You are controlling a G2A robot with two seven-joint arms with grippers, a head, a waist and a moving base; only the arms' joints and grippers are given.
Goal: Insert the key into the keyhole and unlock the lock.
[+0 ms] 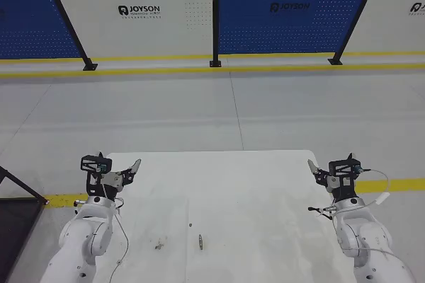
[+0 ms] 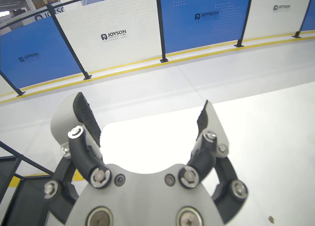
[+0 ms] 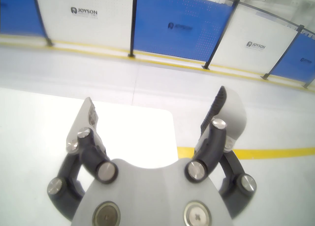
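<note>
The white rect. table w/ rounded corners (image 1: pixel 283 212) is viewed from above. Three small items are laid near its near edge, approx. 7 o'clock from table centre. One is a small dark oblong metal item (image 1: pixel 200 242). At its 9 o'clock side is a small pale-grey item (image 1: pixel 158 245), near it but not touching. Which is the key and which the lock cannot be told, as all are too small.

The left gripper (image 1: pixel 124 172) (image 2: pixel 142 99) is held by the table's 10 o'clock corner. Its fingers are spread wide, w/ nothing between the black ribbed pads (image 2: pixel 86 116). The right gripper (image 1: pixel 317 172) (image 3: pixel 155 94) is held by the 2 o'clock corner, likewise spread wide w/ nothing gripped. Both grippers are well apart from the three items.

At 12 o'clock beyond the table, yellow floor lines (image 1: pixel 198 71) and blue-and-white perforated fence panels (image 1: pixel 283 25) are seen.
</note>
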